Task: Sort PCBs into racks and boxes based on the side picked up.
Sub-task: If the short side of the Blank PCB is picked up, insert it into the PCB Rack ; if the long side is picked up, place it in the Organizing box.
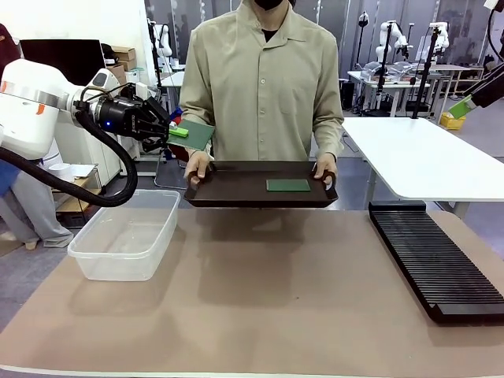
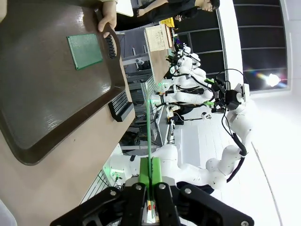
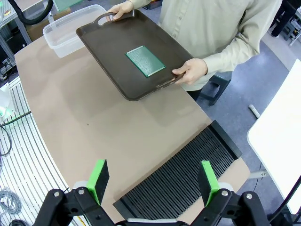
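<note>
Gripping one PCB by its edge, L gripper is clenched on it. It holds the board up in the air at the robot's left, just beside the tray's left end and higher than the box. Depth is poor from the front, so it's prob. behind the box, not over it; can't tell for sure.

In L wrist view the green pads press flat on the board, seen edge-on as a thin green line rising from the fingers.

2nd PCB lies flat on the tray, towards the robot's right, near that handle. It is well apart from the held one.

Person at far side holds the tray level w/ both hands, one per handle, raised above the table.

R gripper is released, jaws spread wide, grasping nothing. It hovers above the near end of the rack.

Rack lies flat on the table at the robot's right, long side running away from the robot. Box sits on the table at the robot's left, well apart from the rack.
</note>
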Controlling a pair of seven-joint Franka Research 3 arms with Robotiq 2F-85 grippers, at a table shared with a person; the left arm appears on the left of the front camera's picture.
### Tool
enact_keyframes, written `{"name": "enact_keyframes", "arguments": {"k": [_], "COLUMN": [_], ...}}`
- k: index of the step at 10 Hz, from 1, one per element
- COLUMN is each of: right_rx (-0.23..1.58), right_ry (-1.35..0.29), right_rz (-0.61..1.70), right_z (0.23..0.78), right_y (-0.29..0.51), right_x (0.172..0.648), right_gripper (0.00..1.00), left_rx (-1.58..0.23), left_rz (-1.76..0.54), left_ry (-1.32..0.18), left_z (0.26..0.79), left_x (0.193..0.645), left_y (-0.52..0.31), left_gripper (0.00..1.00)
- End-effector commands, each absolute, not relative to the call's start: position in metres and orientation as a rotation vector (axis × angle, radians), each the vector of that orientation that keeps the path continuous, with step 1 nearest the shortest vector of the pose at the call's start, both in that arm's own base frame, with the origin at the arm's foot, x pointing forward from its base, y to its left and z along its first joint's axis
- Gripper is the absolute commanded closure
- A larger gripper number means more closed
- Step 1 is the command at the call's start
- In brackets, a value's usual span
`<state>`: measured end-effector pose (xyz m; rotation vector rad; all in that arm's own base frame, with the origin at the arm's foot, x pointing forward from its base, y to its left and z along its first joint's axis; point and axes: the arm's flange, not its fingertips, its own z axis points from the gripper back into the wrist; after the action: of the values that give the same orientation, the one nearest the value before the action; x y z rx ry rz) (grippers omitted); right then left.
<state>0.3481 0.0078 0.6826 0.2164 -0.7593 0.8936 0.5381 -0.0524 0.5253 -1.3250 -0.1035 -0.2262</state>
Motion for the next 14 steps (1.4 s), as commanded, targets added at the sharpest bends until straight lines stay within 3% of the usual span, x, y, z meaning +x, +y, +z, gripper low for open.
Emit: {"name": "enact_keyframes", "arguments": {"k": [1,8,14], "right_rx": [0.218,0.218,0.218], "right_ry": [-0.757,-0.757,-0.757], "right_rz": [0.894,0.894,0.894], "right_z": [0.682,0.682,0.682], "right_y": [0.008,0.008,0.008], "right_x": [0.348,0.348,0.348], "right_gripper": [0.00,0.00,0.00], "left_rx": [-1.329,-1.325,-0.846], "left_rz": [-0.241,-0.226,-0.223], "left_ry": [-0.106,-0.103,0.006], "left_z": [0.526,0.525,0.553], "left_x": [0.538,0.538,0.501], "left_y": [-0.052,-0.052,-0.033], "left_gripper": [1.00,0.98,0.98]}}
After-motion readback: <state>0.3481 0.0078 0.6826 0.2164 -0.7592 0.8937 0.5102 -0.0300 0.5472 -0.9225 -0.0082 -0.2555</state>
